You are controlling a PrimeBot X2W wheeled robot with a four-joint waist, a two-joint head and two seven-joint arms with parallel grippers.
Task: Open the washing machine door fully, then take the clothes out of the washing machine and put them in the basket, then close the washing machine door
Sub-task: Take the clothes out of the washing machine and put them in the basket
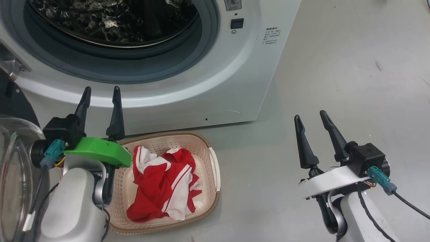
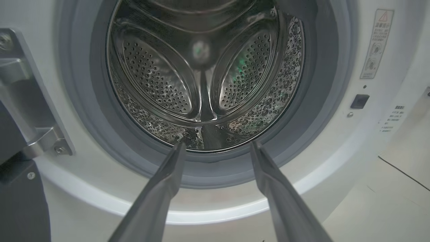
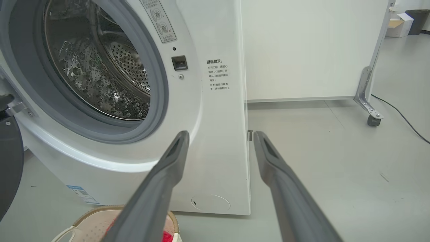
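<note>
Grey floor (image 1: 336, 84) surrounds the washing machine (image 1: 208, 87), its round opening facing the left gripper (image 1: 102, 89), whose fingers stand wide apart, holding nothing, and point straight at it. Just right of that gripper, behind its fingertips, the clothes (image 1: 164, 188) lie crumpled in the basket (image 1: 215, 168), the heap's long axis running along the fingers' line; the washing machine door (image 1: 15, 158) hangs swung out at its left. Farther right, the right gripper (image 1: 309, 115) is likewise spread and empty.
</note>
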